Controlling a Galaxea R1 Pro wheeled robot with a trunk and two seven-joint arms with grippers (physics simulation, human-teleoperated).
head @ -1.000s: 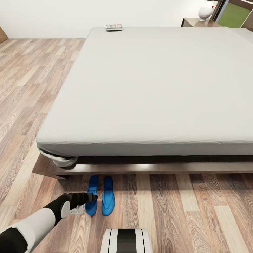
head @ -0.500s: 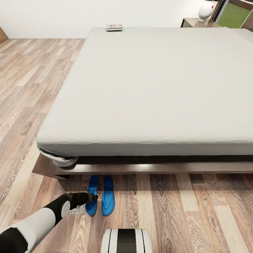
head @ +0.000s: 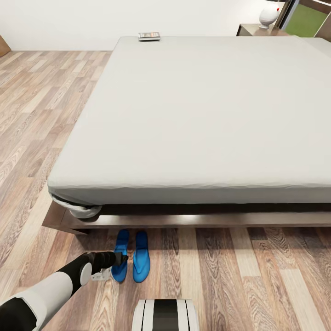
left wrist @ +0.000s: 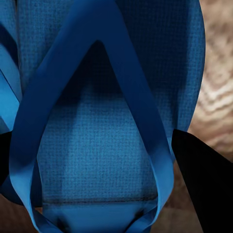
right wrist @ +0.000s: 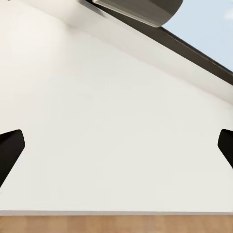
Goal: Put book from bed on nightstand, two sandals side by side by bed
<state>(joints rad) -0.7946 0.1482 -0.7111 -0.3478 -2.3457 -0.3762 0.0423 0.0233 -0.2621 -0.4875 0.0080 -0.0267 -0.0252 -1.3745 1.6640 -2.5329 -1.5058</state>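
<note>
The left gripper (head: 123, 258) hung low over the wood plank floor (head: 257, 276), just above the left sandal (head: 120, 255); in the left wrist view its dark fingertips (left wrist: 206, 187) stood wide apart on either side of that sandal's blue sole and strap (left wrist: 102, 145), holding nothing. The right sandal (head: 141, 256) lay just beside the first, parallel to it, both on the floor close to a long side of the bed (head: 207, 115), near its left front corner. The right gripper (right wrist: 116, 150) was spread wide too, its two dark tips at the picture's sides, facing a white wall (right wrist: 111, 121) with a strip of wood at its base. The bed's light grey mattress sat on a dark brown frame (head: 184, 220). The book (head: 149, 36) rested at the mattress's far edge, near the far left corner. Past the far right corner stood a nightstand (head: 257, 29) carrying a white rounded object (head: 269, 14), next to a dark-framed window (head: 307, 19).
</note>
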